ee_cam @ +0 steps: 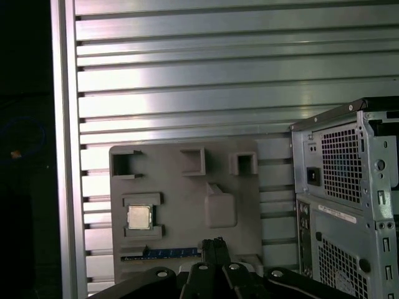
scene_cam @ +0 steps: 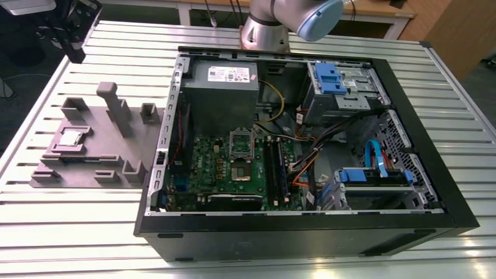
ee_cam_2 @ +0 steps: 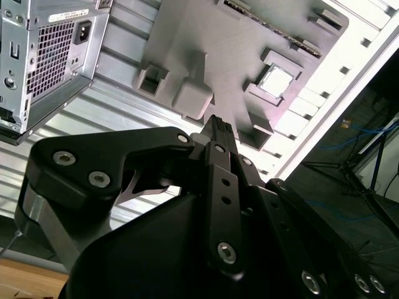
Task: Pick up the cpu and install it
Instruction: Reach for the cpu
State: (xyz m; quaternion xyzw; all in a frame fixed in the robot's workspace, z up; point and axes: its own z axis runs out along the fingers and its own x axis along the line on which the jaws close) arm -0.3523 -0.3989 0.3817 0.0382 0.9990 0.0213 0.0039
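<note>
The cpu [scene_cam: 72, 137] is a small square chip with a shiny silver top. It lies in a square pocket of the grey fixture block [scene_cam: 101, 125], on the slatted table at the exterior view's left, beside the open computer case [scene_cam: 310, 232]. In both wrist views the cpu [ee_cam: 138, 217] [ee_cam_2: 276, 81] rests untouched in its pocket. My gripper [ee_cam: 214, 244] [ee_cam_2: 218, 126] hangs well above the fixture with its black fingers shut together on nothing. In the exterior view the gripper [scene_cam: 75, 57] is at the top left, behind the fixture. The silver socket frame [scene_cam: 241, 140] stands on the green motherboard [scene_cam: 209, 163].
The grey power supply [scene_cam: 220, 81] and blue-tabbed drive cages [scene_cam: 337, 81] fill the back of the case. Cables [scene_cam: 310, 157] cross its middle. The fixture carries upright posts [scene_cam: 116, 107] and a blue-edged strip [ee_cam: 165, 253]. The case's rear panel [ee_cam: 349, 187] stands beside the fixture.
</note>
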